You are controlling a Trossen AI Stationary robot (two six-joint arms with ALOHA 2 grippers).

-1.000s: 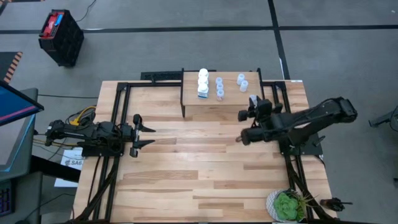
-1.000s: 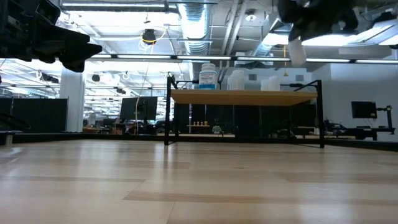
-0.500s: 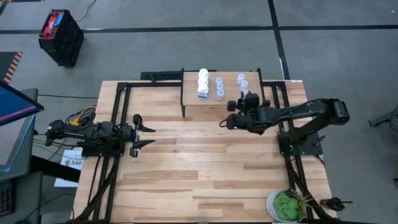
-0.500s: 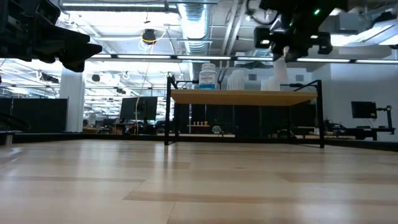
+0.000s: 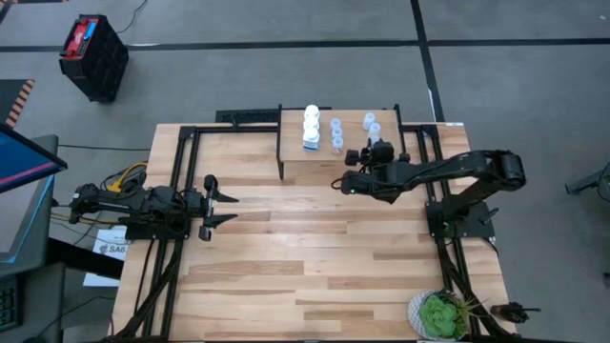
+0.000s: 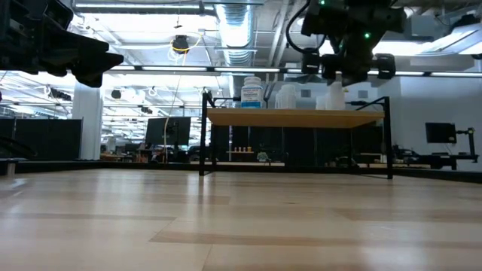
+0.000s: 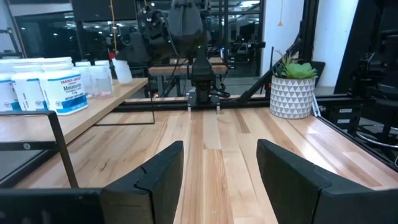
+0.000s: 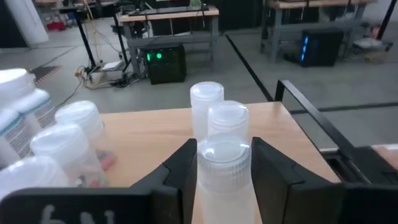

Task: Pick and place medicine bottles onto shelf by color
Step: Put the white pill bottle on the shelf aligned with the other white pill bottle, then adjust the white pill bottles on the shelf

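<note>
**Pale blue bottle between the right pincer's fingers at the shelf's near right edge**

Translucent pale blue medicine bottle [image 8: 224, 171] with a white cap sits between the two dark fingers [image 8: 180, 171] of the right pincer [image 5: 372, 152], which close against its sides and grip it. The pincer holds it over the near right part of the small raised shelf [image 5: 295, 157], a light wooden top on thin black legs [image 6: 388, 139] standing at the far edge of the slatted wooden desk [image 5: 315, 257]. In the low view the bottle [image 6: 337, 96] hangs just at the shelf top, under the pincer; whether it touches the wood cannot be told.

Just beyond the held bottle stand two more pale blue capped bottles [image 8: 227, 122], one behind the other. Farther along the shelf are three more blue bottles [image 5: 336, 134], then a row of larger opaque white bottles [image 5: 311, 126], one with a blue label.

The left pincer [image 5: 221, 198] hovers over the left side of the desk, well apart from the shelf, its fingers [image 7: 155, 177] spread open with nothing between them. A green plant in a white patterned pot [image 5: 438, 312] sits at the desk's near right corner.
</note>
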